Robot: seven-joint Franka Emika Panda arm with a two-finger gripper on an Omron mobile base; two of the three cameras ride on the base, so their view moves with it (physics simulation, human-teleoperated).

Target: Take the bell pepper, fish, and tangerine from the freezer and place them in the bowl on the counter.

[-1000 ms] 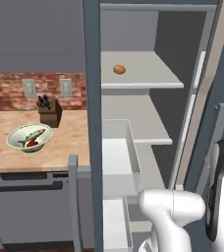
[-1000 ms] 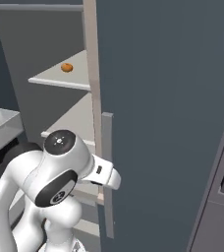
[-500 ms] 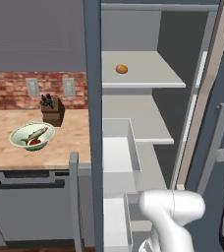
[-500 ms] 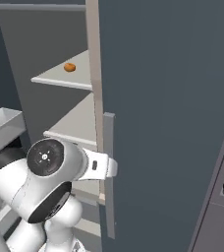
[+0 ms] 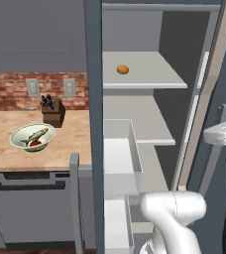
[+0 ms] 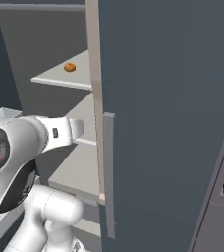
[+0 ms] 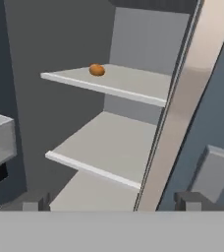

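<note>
Reaching for the last of three items: the bowl (image 5: 32,138) on the table (image 5: 16,154) holds the fish (image 5: 35,134) and the red pepper (image 5: 34,144), so only the tangerine (image 5: 123,69) is left to fetch, and it sits alone on the upper shelf (image 5: 149,74) of the open freezer (image 5: 94,124). The fingers (image 7: 37,203) stand spread wide and empty, low in front of the freezer opening, well below and in front of the fruit, as the hand view shows with the tangerine high and to the left of centre. The next move, by this reading, calls for raising the hand to shelf height, pushing it in over the shelf lip and centring the spread fingers on the small ball before pinching; being round, it may roll if nudged. Room is generous above the shelf, with bare shelf on all sides of the fruit. The tight places are the pale edge of the open door (image 6: 97,98) with its handle (image 6: 109,172) close on the right, the front lip of the middle shelf (image 7: 92,170) below, and the pulled-out white drawer (image 5: 120,149) on the left.
</note>
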